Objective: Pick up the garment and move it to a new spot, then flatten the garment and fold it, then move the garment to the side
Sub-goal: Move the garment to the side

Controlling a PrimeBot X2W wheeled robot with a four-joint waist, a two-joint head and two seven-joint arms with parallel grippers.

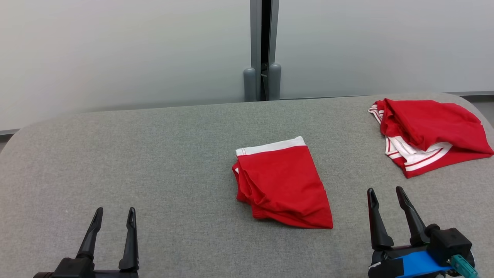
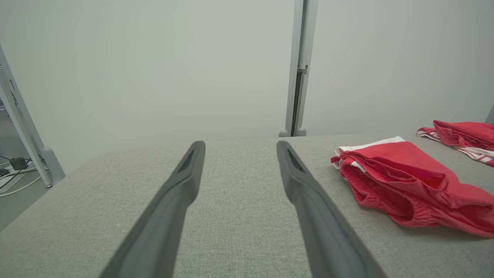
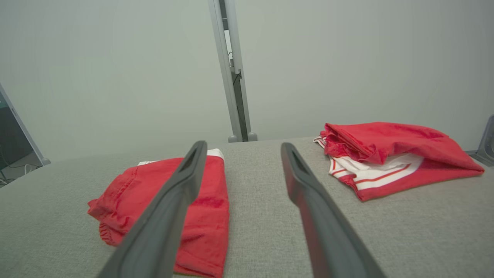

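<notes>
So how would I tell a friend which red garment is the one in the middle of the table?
Start at the grey fabric-covered table. Near its middle, in line with the grey upright post behind, lies a folded red cloth garment. It has one plain white band along its far edge, while the crumpled red garment at the far right shows white trim with red stripes.

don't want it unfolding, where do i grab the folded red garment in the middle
Probably its right edge, coming from the right with the open right gripper. That edge of the folded red garment looks like one clean fold; the left side shows loose stacked layers that could splay.
</notes>
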